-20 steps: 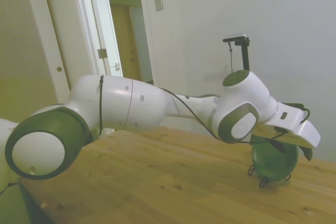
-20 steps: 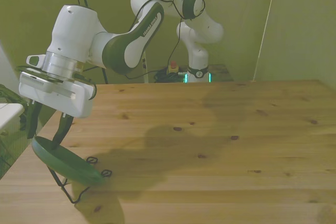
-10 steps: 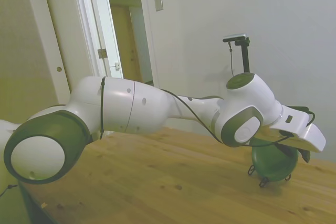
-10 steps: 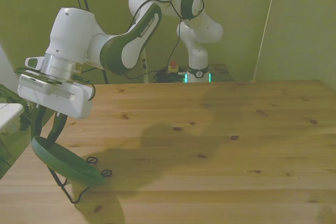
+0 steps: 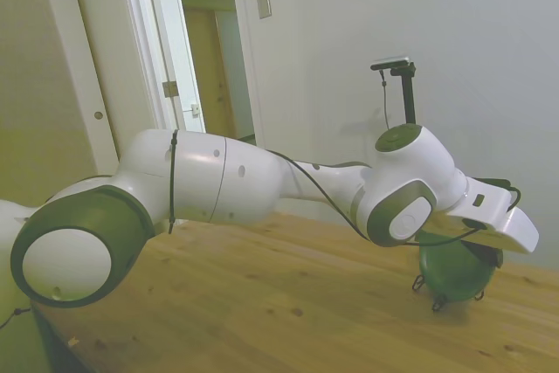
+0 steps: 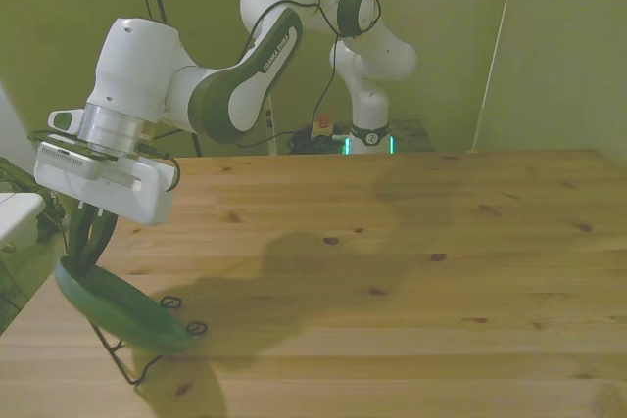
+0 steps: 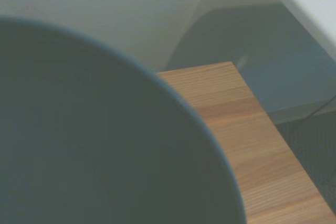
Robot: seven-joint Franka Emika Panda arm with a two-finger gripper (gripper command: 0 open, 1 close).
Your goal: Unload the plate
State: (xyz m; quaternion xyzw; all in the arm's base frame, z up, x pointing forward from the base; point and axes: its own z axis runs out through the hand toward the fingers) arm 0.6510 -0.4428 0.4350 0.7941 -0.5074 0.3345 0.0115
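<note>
**Q:** What's nearest the tool on your screens?

**A:** From the wrist camera I see mostly the round dark green plate [image 7: 94, 140], its curved rim sweeping across the picture, very close and soft in focus. Past the rim there's a strip of the wooden plank table [image 7: 247, 145] ending at a corner, then floor.

**Q:** And the tool itself?

**A:** In the front view my white two-finger gripper [image 6: 86, 242] hangs right over the plate [image 6: 118, 302], dark fingers [image 6: 98, 234] drawn close together and reaching the plate's upper rim. I read them as clamped on that rim. The side view has the plate [image 5: 454, 270] tucked under the gripper [image 5: 485, 255], partly hidden by it.

**Q:** Where does the plate sit?

**A:** Tilted, leaning in the thin black wire stand [image 6: 147, 354] directly below the gripper, with the stand's looped feet on the table [image 6: 392, 271].

**Q:** Room to move?

**A:** Tight on one side: the table's edge runs just beside the gripper, on the front view's left. Away from it, toward the front view's right, bare wood stretches wide. Farther off in the side view stand a pale wall and an open white-framed doorway [image 5: 205, 50].
</note>
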